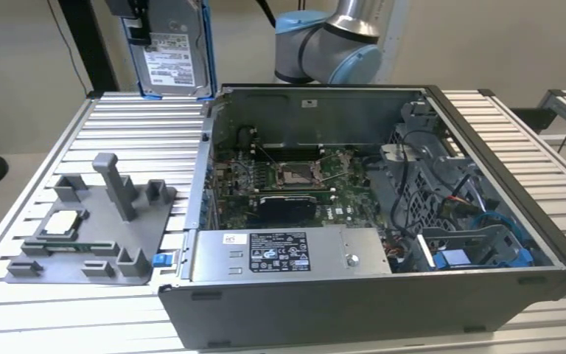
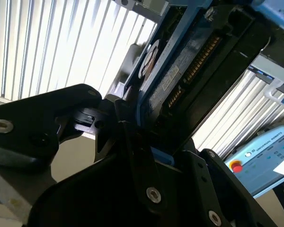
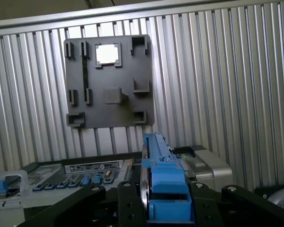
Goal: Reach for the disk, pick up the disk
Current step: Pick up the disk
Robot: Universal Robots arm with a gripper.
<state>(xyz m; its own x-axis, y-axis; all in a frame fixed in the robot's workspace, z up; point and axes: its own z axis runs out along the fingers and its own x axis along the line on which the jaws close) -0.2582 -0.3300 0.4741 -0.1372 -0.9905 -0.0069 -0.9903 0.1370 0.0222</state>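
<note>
- Silver-grey flat rectangular metal disk [image 1: 175, 55], with a white printed label on its face and blue plastic rails along its long edges, hangs in the air at the upper part of the exterior view's left. Its long axis stands upright and the label face is turned toward that camera.
- Position of the disk: above the far corner of the ribbed aluminium table [image 1: 67, 133], just beyond the far corner of the open grey metal computer case [image 1: 362, 302], on the exterior view's left of that case. It touches neither table nor case.
- Black metal gripper [image 3: 164, 203]: the jaws are pressed together on the disk and pinch it across its two flat faces. In the first wrist view one blue rail shows edge-on between the black links.
- In the second wrist view the disk [image 2: 180, 75] runs out slantwise from the gripper [image 2: 142, 137], with its circuit-board side and a row of connector pins visible.
- Grey tubular robot arm with blue joint caps [image 1: 327, 40]: one large joint stands behind the rear wall of the case. The wrist end is at the top of the exterior view's left, carrying the disk.
- Flat grey plastic fixture with upright posts [image 1: 91, 228] lies on the table on the exterior view's left of the case. The first wrist view looks down onto the fixture [image 3: 109, 80], well apart from the disk [image 3: 163, 179].
- Small square silver chip [image 1: 59, 223] sits in a recess of the fixture, also seen in the first wrist view [image 3: 107, 53].
- Pale blue-grey handheld pendant with a red button [image 2: 262, 161] lies beyond the table edge in the second wrist view.
</note>
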